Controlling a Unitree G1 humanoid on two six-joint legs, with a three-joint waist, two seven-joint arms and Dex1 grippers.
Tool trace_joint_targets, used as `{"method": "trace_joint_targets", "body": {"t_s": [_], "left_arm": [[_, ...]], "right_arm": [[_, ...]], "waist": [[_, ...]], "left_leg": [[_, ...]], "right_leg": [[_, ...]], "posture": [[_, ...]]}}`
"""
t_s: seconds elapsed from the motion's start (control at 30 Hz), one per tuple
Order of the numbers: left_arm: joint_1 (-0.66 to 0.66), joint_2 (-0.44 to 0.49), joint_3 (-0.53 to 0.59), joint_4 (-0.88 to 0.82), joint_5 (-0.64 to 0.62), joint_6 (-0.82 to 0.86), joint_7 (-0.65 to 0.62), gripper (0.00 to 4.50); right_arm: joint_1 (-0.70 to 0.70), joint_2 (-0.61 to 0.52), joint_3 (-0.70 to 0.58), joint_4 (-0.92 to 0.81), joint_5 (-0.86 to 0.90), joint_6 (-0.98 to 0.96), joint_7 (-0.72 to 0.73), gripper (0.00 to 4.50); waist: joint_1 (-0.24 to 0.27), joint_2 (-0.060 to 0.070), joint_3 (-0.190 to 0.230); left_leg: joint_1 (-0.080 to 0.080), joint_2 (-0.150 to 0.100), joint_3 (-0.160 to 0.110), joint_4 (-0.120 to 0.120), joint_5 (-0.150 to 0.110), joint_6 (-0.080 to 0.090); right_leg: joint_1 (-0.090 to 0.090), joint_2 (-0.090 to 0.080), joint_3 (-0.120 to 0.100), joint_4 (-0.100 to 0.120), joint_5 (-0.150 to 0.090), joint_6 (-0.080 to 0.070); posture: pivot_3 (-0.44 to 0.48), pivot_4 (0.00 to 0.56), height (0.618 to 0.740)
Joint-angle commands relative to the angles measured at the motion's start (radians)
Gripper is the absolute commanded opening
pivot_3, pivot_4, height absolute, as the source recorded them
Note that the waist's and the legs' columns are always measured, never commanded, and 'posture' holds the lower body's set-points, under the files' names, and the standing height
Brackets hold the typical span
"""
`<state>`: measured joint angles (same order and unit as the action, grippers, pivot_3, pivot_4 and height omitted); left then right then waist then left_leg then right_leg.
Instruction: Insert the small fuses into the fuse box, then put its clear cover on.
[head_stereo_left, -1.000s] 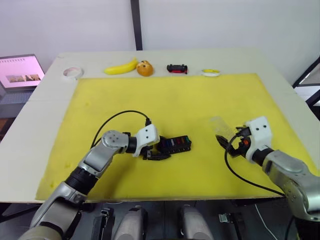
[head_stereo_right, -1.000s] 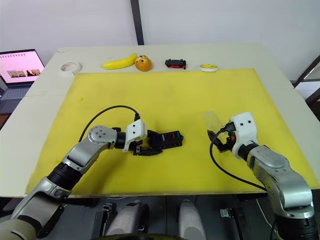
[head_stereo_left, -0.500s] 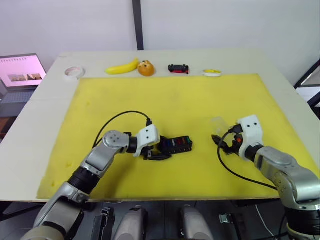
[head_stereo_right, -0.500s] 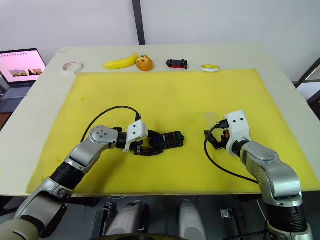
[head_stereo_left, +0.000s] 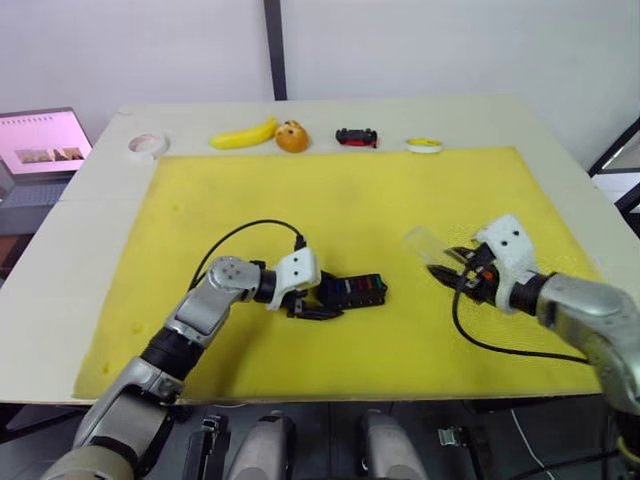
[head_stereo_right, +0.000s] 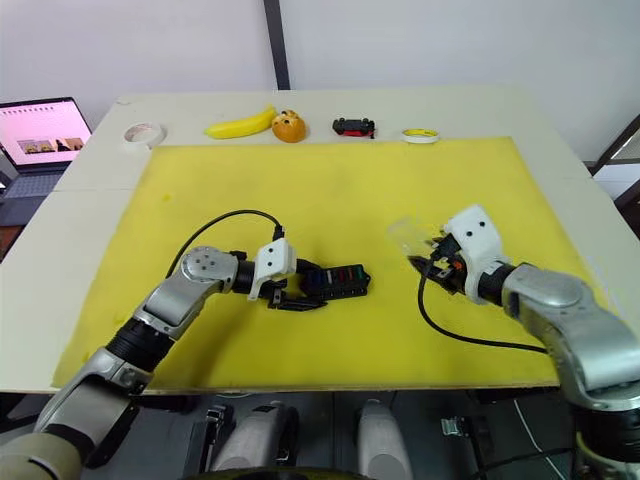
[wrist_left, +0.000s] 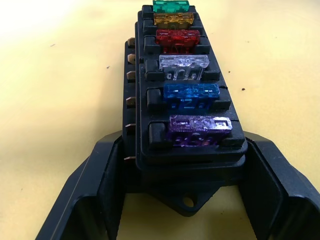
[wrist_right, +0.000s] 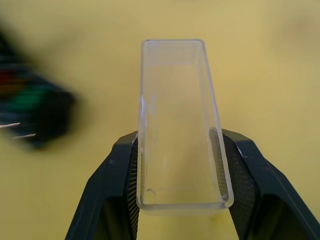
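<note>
The black fuse box (wrist_left: 185, 100) lies on the yellow mat (head_stereo_left: 340, 200), left of centre. Several small fuses (wrist_left: 182, 60) sit in a row in its slots: green, orange-brown, red, clear grey, blue and purple. My left gripper (head_stereo_left: 325, 305) is shut on the box's near end, one finger against each side. To the right, my right gripper (head_stereo_left: 458, 270) is shut on the clear cover (wrist_right: 180, 125), fingers pressed on its two long walls. The cover (head_stereo_left: 425, 243) sticks out toward the fuse box, a hand's width to the right of it.
Along the table's far edge lie a white tape roll (head_stereo_left: 147, 146), a banana (head_stereo_left: 243, 134), an orange (head_stereo_left: 292, 138), a small black-and-red toy car (head_stereo_left: 356, 137) and a yellow tape roll (head_stereo_left: 424, 146). A laptop (head_stereo_left: 40, 145) stands at the far left.
My right gripper has turned and carried the clear cover a little left, toward the fuse box. The left gripper and the fuse box have stayed put.
</note>
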<state>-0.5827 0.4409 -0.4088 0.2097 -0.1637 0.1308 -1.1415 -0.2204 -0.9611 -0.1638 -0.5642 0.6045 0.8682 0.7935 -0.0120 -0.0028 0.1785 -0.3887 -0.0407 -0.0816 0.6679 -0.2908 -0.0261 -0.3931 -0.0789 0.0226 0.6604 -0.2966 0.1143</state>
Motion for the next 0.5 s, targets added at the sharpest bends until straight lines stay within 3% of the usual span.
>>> {"method": "trace_joint_targets", "body": {"t_s": [0.03,0.27,0.5], "left_arm": [[-0.020,-0.013,-0.005,0.030,0.017,-0.019,-0.037,2.56],[-0.034,-0.028,0.000,0.049,0.027,-0.031,-0.070,2.56],[-0.037,-0.027,0.006,0.055,0.033,-0.036,-0.087,2.56]], "right_arm": [[-0.077,-0.053,0.077,-0.021,0.040,-0.062,0.186,1.70],[-0.274,0.013,0.323,0.113,-0.120,-0.175,0.249,1.70],[-0.346,0.057,0.418,0.227,-0.229,-0.282,0.312,1.70]], "waist": [[0.000,0.000,0.000],[0.002,-0.001,0.000],[0.002,-0.001,0.000]], "left_leg": [[0.000,0.000,-0.001,0.000,0.000,0.000],[-0.002,0.000,-0.001,0.000,0.000,0.000],[-0.003,-0.001,0.000,0.000,0.000,0.000]], "right_leg": [[0.001,0.000,-0.001,0.000,0.000,0.000],[-0.001,-0.001,-0.001,-0.001,0.000,0.000],[-0.002,-0.002,-0.001,-0.001,0.000,0.000]], "posture": [[0.000,0.150,0.740],[0.000,0.150,0.740],[0.000,0.150,0.740]]}}
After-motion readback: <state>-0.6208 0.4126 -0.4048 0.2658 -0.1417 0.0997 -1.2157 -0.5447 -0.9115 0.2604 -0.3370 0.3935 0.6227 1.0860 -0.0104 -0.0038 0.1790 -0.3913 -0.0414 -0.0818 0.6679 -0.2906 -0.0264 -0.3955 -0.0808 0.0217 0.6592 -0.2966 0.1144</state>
